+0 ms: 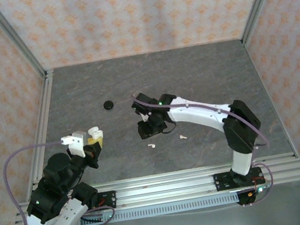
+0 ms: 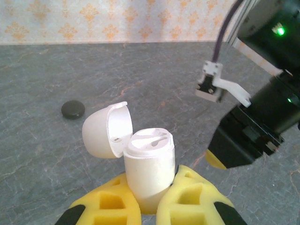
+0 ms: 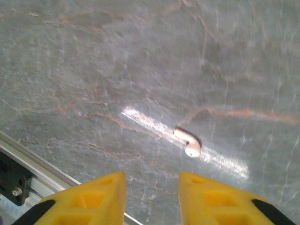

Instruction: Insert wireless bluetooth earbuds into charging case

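Left wrist | left gripper (image 2: pixel 150 190) grips open charging case (image 2: pixel 150 164) | earbud (image 3: pixel 188 143) on table (image 3: pixel 93 70)

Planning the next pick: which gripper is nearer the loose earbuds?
Right. The right gripper hangs close by the earbuds; the left gripper, holding the charging case, sits off to their left.

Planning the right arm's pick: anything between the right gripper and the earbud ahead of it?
Nothing visible. In the right wrist view the earbud lies alone on the table, just beyond the open right gripper. The charging case, lid open, sits in the left gripper, off to the side.
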`<state>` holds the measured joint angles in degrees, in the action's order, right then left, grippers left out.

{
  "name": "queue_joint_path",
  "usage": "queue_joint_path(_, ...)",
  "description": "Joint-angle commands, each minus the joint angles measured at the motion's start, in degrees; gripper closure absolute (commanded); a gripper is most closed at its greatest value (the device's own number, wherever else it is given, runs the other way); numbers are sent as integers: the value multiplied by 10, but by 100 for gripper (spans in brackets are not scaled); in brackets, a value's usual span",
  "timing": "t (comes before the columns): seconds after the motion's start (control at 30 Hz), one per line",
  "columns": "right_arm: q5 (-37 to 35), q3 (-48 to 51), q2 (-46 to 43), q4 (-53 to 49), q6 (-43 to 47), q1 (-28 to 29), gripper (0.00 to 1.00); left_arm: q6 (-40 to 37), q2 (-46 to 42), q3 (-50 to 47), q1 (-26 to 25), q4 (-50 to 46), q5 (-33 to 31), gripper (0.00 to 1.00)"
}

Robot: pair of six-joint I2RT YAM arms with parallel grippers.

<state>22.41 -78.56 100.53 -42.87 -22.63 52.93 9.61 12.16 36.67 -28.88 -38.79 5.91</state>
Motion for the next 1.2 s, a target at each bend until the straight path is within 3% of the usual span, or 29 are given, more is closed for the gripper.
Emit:
queue_joint_path(0.0,48,87,-22,132,-158,7,71,5,8,-6,-4,29,4,100)
queue_joint_path(0.13,61,91,10,146,-171,26,76,7,19,-7,-4,38,12,100)
queue_joint_path(0.33,22,50,70,70,-136,35,84,13,28,-6,-4,37,19,100)
queue_joint_path(0.63,4,59,97,63,-119,31,85,21,27,-13,-5,29,14,100)
queue_joint_path(0.7,6,57,106,59,-116,29,89,21,29,-14,-4,34,14,100)
queue_joint_path(1.17,-53,63,87,2,-106,15,95,24,39,-20,-4,47,16,100)
